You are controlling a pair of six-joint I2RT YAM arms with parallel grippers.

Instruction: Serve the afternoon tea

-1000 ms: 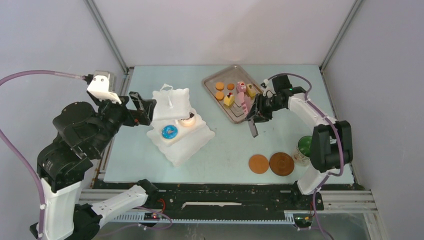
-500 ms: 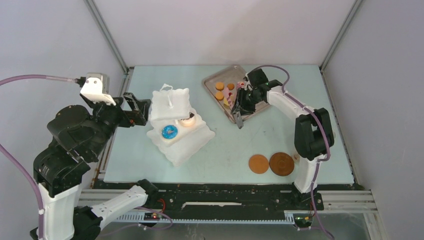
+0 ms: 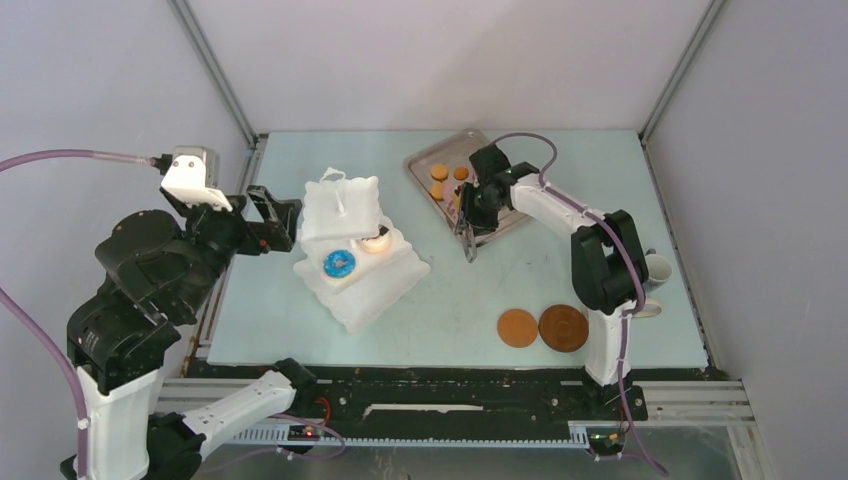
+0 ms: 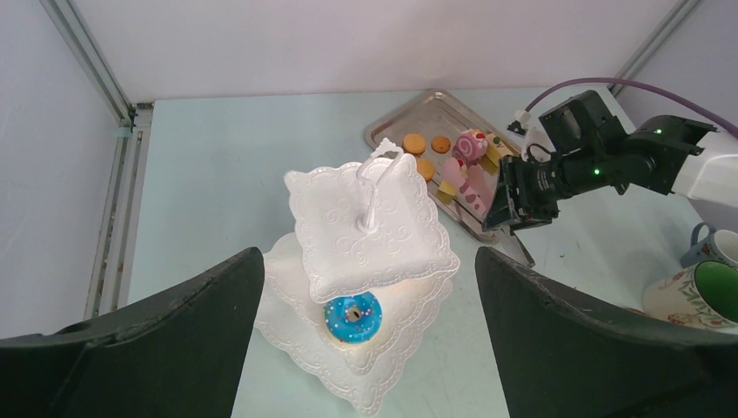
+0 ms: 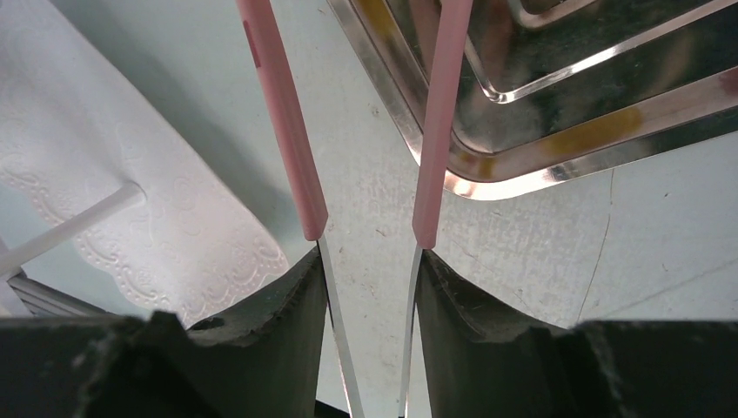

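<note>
The white three-tier stand [image 3: 345,212] [image 4: 370,218] holds a blue doughnut [image 3: 339,264] [image 4: 352,316] and a brown-topped pastry [image 3: 377,238] on a lower tier. Orange biscuits [image 3: 439,172], a pink roll [image 4: 471,144] and yellow cake slices [image 4: 450,187] lie on the silver tray [image 3: 414,168]. My right gripper [image 3: 476,214] [image 5: 370,279] is shut on the pink tongs [image 5: 291,131], which point down over the tray's near-left corner with nothing between their arms. My left gripper [image 3: 285,215] [image 4: 367,261] stands open, left of the stand.
Two brown coasters [image 3: 517,328] [image 3: 563,327] lie near the front. A green-lined mug [image 4: 709,292] and a small white cup [image 3: 655,268] stand at the right, behind my right arm's upright links.
My right arm has swung left along the tray's front, carrying the tongs toward the stand. The cup now shows at the right. My left gripper drew back slightly.
</note>
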